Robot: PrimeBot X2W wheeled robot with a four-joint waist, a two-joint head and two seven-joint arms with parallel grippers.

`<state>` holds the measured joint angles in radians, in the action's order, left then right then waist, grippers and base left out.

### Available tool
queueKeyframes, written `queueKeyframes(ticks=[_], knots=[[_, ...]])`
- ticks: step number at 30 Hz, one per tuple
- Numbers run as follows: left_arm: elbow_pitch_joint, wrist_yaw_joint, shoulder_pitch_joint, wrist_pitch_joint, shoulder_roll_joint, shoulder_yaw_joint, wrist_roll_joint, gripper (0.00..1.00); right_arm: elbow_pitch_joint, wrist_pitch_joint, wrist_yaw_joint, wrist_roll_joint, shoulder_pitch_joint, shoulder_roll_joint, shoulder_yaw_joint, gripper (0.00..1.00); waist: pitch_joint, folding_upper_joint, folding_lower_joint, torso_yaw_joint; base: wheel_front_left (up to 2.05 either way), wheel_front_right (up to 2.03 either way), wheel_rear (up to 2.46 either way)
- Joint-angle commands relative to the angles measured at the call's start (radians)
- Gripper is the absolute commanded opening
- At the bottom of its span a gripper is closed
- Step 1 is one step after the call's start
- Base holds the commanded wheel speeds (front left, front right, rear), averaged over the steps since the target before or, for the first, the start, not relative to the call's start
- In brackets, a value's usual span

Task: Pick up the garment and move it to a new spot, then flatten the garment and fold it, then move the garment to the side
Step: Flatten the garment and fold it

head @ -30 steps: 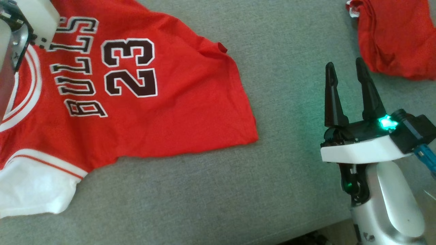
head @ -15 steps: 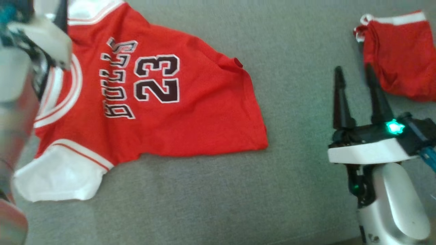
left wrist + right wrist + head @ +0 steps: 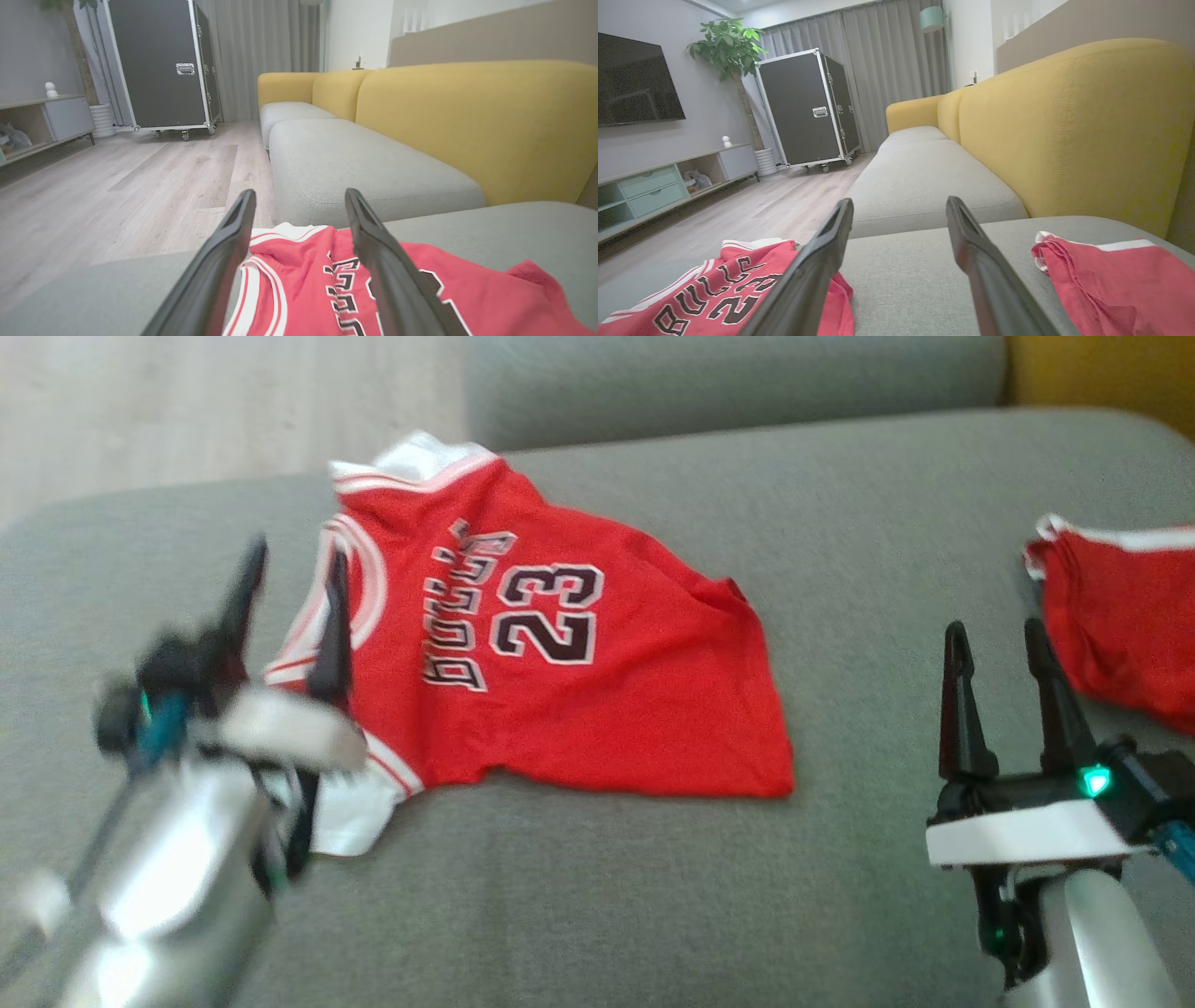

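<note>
At far left, the left gripper [image 3: 294, 560] hung with its fingers spread wide and empty, one finger showing in front of the collar of the red jersey [image 3: 579, 709], which lay spread on the grey sofa seat [image 3: 653, 896]. Further right, the right gripper [image 3: 994, 630] stood just as wide, holding nothing, near a second red garment [image 3: 1120, 635]. Since a second earlier the camera had pulled back, and the left arm had drawn off the lettering.
</note>
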<state>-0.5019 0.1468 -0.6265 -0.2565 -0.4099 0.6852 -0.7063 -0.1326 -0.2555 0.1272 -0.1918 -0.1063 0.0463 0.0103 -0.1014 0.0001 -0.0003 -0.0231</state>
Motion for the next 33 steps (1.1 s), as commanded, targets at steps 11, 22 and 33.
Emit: queueKeyframes(ticks=[11, 22, 33], knots=[[0.318, 0.001, 0.413, -0.005, 0.147, -0.329, 0.164, 1.00, 0.016, -0.006, 0.003, 0.000, 0.051, 0.004, 0.005, 1.00, 0.096, -0.0001, 0.0003, 0.093, 0.00, 0.00, 0.00], [0.296, -0.100, 0.406, -0.005, 0.227, -0.393, 0.298, 1.00, -0.100, 0.026, 0.003, 0.127, -0.116, 0.004, 0.024, 1.00, 0.014, -0.0001, 0.0003, 0.143, 0.00, 0.00, 0.00], [0.250, -0.186, 0.318, -0.005, 0.324, -0.404, 0.367, 1.00, -0.502, 0.317, 0.003, 0.070, -0.495, 0.084, 0.034, 1.00, -0.121, -0.0001, 0.0003, 0.249, 0.00, 0.00, 0.00]])
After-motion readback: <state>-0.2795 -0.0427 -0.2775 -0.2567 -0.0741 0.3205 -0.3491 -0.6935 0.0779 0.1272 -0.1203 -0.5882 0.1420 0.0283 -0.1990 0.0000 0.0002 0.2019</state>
